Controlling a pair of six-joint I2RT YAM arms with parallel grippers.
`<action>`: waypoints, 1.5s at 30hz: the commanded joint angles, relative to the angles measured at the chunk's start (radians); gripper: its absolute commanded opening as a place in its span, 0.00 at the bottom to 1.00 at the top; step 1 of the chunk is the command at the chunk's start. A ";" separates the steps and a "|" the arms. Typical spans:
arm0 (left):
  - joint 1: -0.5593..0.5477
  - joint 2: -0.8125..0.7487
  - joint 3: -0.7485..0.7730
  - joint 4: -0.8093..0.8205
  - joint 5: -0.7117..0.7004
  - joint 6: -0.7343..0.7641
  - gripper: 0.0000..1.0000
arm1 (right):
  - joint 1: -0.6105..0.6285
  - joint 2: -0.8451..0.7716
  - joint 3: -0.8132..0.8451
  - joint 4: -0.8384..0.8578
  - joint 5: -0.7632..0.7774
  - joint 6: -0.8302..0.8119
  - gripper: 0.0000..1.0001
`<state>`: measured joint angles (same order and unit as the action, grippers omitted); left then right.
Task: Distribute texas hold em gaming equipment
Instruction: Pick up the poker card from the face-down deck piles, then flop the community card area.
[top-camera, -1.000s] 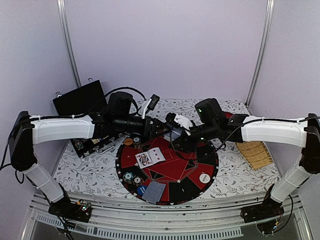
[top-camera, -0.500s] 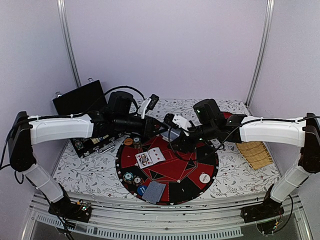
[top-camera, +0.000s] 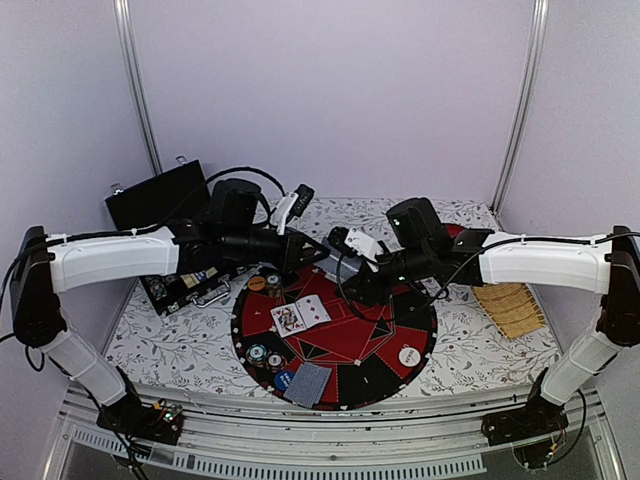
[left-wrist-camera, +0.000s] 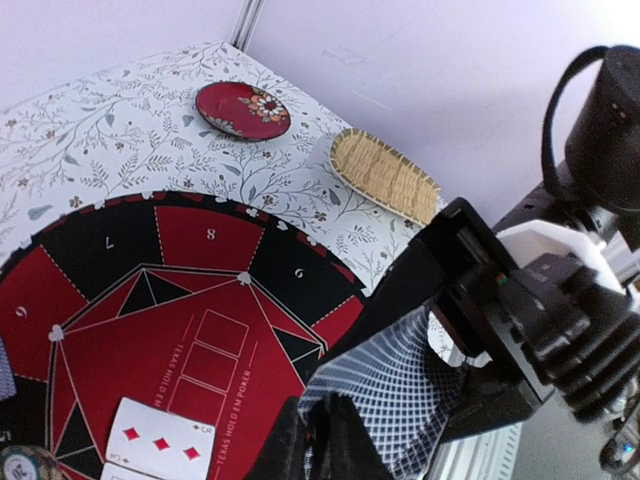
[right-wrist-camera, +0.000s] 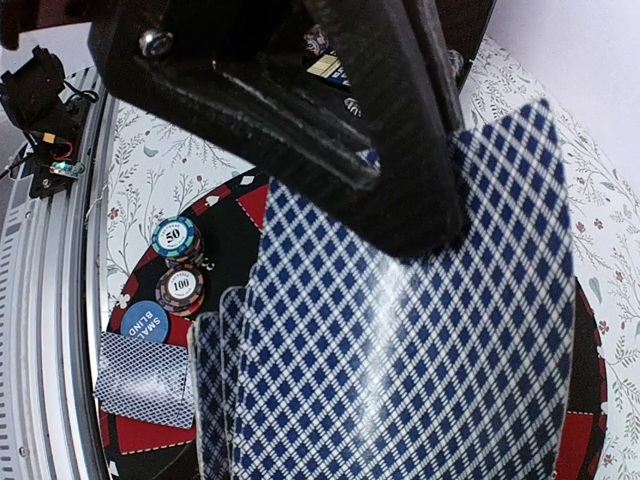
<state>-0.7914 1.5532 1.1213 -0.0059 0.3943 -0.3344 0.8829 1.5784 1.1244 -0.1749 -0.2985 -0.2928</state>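
Note:
Above the far side of the round red-and-black poker mat (top-camera: 345, 335) my two grippers meet. My right gripper (top-camera: 352, 268) is shut on a fanned deck of blue-lattice playing cards (right-wrist-camera: 420, 350), which hide its own fingers. My left gripper (left-wrist-camera: 322, 425) is shut on the edge of the front card (left-wrist-camera: 410, 385); its black finger (right-wrist-camera: 300, 90) crosses the top of the right wrist view. On the mat lie two face-up cards (top-camera: 300, 314), face-down cards (top-camera: 309, 384), striped chips (right-wrist-camera: 175, 237) (right-wrist-camera: 180, 288), a blue disc (right-wrist-camera: 145, 322) and a white disc (top-camera: 409, 355).
An open black case (top-camera: 160, 200) with a chip tray (top-camera: 185, 290) stands at the back left. Two more chips (top-camera: 265, 283) sit on the mat's far left edge. A straw mat (top-camera: 510, 310) lies at the right, and a dark red plate (left-wrist-camera: 242, 109) at the back right.
My left gripper's fingers have closed on the front card and the left arm has drawn slightly to the left. The right gripper kept its hold and barely moved.

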 joint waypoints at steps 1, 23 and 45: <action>-0.002 -0.034 -0.005 -0.011 0.019 0.019 0.08 | 0.005 -0.027 -0.011 0.025 0.009 -0.006 0.51; 0.008 -0.211 0.011 -0.123 -0.356 0.163 0.00 | -0.201 -0.108 -0.102 -0.005 0.059 0.051 0.51; -0.275 0.558 0.279 0.019 -1.070 0.786 0.00 | -0.413 -0.279 -0.155 -0.111 0.109 0.100 0.50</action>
<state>-1.0203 2.0964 1.3743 -0.0448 -0.6636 0.3916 0.4770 1.3342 0.9745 -0.2783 -0.1928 -0.2005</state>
